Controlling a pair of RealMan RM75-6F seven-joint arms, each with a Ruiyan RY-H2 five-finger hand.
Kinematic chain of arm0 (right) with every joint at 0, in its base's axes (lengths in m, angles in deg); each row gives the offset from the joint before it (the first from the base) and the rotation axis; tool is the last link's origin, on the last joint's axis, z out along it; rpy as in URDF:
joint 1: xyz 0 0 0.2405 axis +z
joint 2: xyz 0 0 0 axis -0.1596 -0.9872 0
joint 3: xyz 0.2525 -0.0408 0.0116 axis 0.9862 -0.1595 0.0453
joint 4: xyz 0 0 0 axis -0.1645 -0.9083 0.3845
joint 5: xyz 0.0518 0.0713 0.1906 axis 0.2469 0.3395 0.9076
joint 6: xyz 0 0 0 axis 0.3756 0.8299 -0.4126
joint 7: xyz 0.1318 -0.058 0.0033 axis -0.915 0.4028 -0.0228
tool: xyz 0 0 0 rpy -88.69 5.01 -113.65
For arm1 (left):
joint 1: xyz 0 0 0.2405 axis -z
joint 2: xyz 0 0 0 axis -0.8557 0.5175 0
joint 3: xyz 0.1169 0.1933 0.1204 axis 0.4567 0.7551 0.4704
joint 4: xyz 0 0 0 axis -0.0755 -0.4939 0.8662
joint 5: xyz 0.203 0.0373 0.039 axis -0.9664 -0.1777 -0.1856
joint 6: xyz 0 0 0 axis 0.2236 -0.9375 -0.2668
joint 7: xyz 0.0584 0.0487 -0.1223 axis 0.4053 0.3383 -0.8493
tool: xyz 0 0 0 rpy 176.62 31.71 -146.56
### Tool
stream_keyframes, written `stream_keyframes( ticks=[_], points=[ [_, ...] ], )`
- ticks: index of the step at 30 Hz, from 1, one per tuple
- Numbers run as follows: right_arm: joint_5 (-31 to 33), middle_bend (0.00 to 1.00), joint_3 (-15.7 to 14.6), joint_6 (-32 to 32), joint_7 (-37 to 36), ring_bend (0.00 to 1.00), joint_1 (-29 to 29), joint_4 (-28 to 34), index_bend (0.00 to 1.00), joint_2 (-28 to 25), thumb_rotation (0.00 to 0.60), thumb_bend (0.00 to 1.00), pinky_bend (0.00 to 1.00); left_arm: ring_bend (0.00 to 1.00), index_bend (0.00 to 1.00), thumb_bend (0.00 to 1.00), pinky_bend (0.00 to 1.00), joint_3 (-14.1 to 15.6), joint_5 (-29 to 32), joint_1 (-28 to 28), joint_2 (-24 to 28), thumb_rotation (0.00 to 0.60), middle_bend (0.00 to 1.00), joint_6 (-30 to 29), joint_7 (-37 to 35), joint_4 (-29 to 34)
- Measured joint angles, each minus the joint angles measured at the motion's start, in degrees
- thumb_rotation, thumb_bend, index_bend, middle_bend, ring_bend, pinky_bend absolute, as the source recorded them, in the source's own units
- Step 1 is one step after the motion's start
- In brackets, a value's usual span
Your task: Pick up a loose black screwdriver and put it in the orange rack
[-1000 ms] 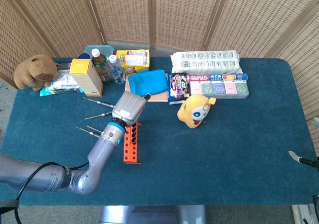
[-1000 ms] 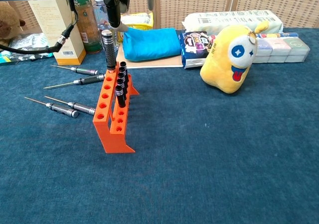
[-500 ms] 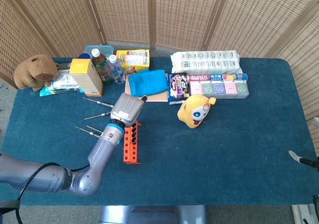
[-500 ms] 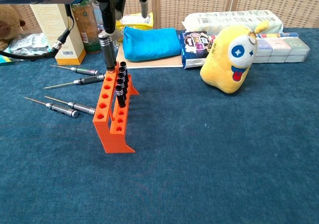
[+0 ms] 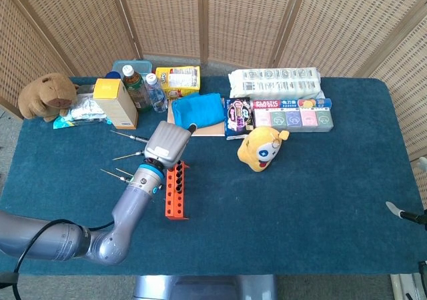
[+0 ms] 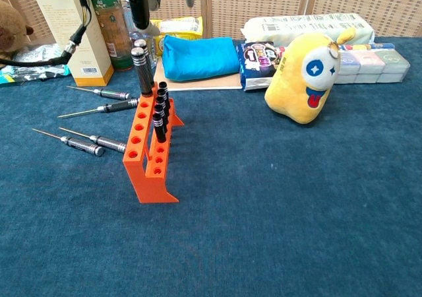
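Standing upright in orange rack (image 6: 148,158), black screwdriver (image 6: 140,69), chest view only, left hand (image 5: 167,145) above, grip unclear

The rack (image 6: 150,148) stands on the surface (image 6: 277,211), loose screwdrivers (image 6: 86,142) lie left of it, the toy (image 6: 304,79) sits right.

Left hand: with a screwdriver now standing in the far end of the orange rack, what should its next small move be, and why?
Probably lift clear and swing left toward the loose screwdrivers. In the chest view the screwdriver stands upright in the orange rack, and the left hand appears to be above it with a gap, so it looks released. Four loose screwdrivers lie on the cloth left of the rack.
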Motion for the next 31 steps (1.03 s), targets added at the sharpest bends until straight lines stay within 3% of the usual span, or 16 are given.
stream_keyframes(
  ticks=[3,4,6,8,10,13,17,23,28,31],
  points=[
    [-0.3,0.16,-0.1,0.1,-0.1,0.13,0.0,0.2,0.01,-0.1,0.600,0.10,0.07,0.99,0.22,0.30,0.98,-0.2,-3.1,-1.2,1.2,0.600,0.97,-0.8,-2.0,1.3],
    [-0.4,0.16,-0.1,0.2,-0.1,0.13,0.0,0.2,0.01,-0.1,0.600,0.10,0.07,0.94,0.20,0.27,0.95,-0.3,-4.1,-1.7,1.7,0.600,0.90,-1.1,-2.7,1.9],
    [-0.7,0.16,-0.2,0.4,-0.1,0.13,-0.1,0.4,0.01,-0.1,0.600,0.10,0.07,0.79,0.12,0.21,0.84,-0.3,-6.5,-3.0,3.3,0.600,0.72,-1.8,-4.2,3.8],
    [-0.9,0.16,-0.2,0.6,-0.1,0.13,-0.2,0.6,0.01,-0.2,0.600,0.10,0.07,0.48,0.02,0.15,0.64,-0.1,-8.6,-4.5,5.4,0.600,0.40,-2.5,-5.3,6.0],
    [-1.2,0.16,-0.3,0.8,-0.2,0.13,-0.2,0.8,0.01,-0.3,0.600,0.10,0.07,0.28,0.00,0.11,0.50,0.6,-10.3,-6.2,7.9,0.600,0.20,-3.1,-6.2,8.6],
    [-2.0,0.16,-0.5,1.3,-0.2,0.13,-0.3,1.3,0.01,-0.5,0.600,0.09,0.07,0.13,0.00,0.07,0.37,2.4,-13.4,-9.5,12.5,0.600,0.04,-4.1,-8.0,12.1],
    [-3.2,0.15,-0.7,2.6,0.3,0.13,-0.6,2.1,0.01,-0.8,0.600,0.08,0.07,0.05,0.00,0.06,0.26,6.3,-22.0,-15.4,17.2,0.600,0.00,-5.4,-11.8,14.9],
    [-4.8,0.14,-1.1,5.0,2.1,0.12,-1.2,3.7,0.01,-1.2,0.600,0.07,0.06,0.04,0.00,0.06,0.24,13.9,-42.1,-27.0,23.2,0.600,0.00,-8.3,-22.6,14.5],
    [-5.2,0.13,-1.1,6.6,4.3,0.11,-1.6,4.2,0.01,-1.5,0.600,0.05,0.05,0.04,0.00,0.06,0.23,21.9,-58.8,-41.1,25.9,0.600,0.00,-13.4,-35.6,8.0],
    [-4.7,0.12,-1.0,7.4,6.4,0.10,-1.9,4.2,0.01,-1.6,0.600,0.04,0.04,0.04,0.00,0.06,0.23,25.4,-63.5,-49.2,25.4,0.600,0.00,-16.9,-40.4,1.9]
  ],
)
